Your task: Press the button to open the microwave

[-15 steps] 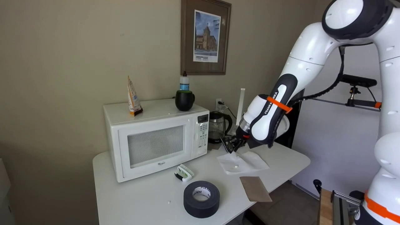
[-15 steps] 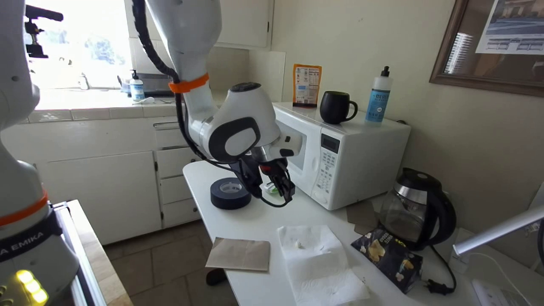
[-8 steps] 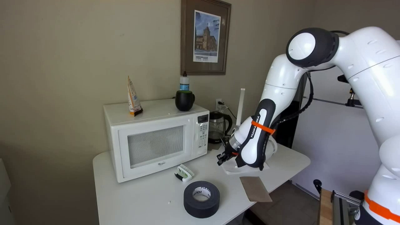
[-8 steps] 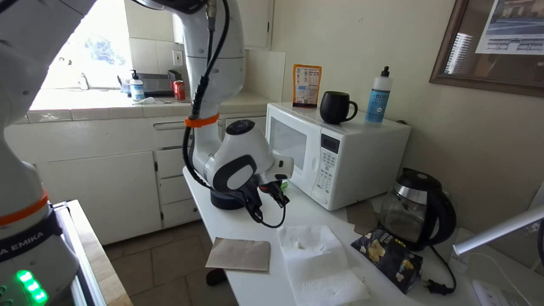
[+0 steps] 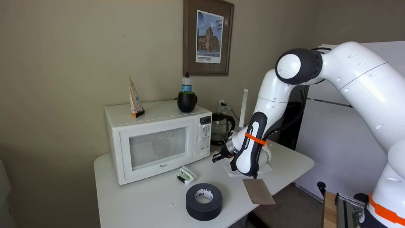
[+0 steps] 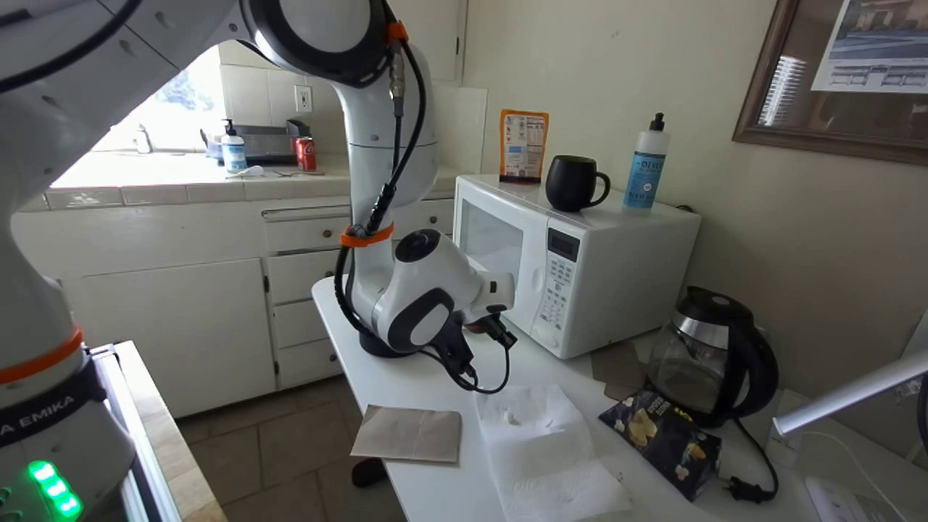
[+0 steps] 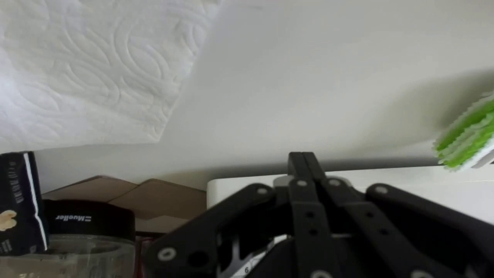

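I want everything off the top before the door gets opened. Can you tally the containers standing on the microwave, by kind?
Pouch: 1
Mug: 1
Bottle: 1
Total on top of the microwave: 3

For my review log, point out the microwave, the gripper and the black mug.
Microwave (image 5: 158, 147), in an exterior view: the door's window.
Gripper (image 7: 303, 156), in the wrist view: where its closed tips meet.
Black mug (image 6: 569, 184), in an exterior view: side of its body.

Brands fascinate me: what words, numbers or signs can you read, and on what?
"Mueller" (upside down): kettle
"6" or flipped "9": microwave keypad
"FRANKA": robot arm
"A EMIKA": arm's base
"POLY": tape roll
Too small or blurred: other keys, microwave logo, picture caption, bottles, pouch, can, packet.
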Motion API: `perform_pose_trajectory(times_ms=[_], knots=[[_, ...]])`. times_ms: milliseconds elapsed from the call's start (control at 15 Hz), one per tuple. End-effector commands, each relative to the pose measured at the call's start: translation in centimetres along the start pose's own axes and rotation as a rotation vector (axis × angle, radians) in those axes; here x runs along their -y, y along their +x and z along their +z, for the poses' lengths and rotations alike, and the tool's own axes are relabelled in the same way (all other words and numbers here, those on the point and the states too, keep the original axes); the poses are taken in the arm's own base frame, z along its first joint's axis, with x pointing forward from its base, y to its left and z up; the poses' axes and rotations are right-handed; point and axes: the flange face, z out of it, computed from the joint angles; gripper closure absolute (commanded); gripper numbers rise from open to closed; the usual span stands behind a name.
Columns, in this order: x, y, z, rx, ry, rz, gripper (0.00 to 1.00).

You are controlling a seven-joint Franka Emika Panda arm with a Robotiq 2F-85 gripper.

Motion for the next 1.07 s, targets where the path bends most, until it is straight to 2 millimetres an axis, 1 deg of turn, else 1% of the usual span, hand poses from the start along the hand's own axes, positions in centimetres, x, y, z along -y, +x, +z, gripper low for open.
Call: perform_pose_trajectory(times_ms=[0, 200, 467, 1000], knots=[[-0.9, 0.1, 1.2, -0.07, -0.045, -0.01, 1.0], [-1.2, 0.5, 1.7, -0.12, -0.062, 0.012, 1.0], [-0.9, 0.9, 2.5, -0.16, -0.076, 0.019, 1.0], [-1.0, 1.7, 4.5, -0.193, -0.105, 0.041, 1.0]])
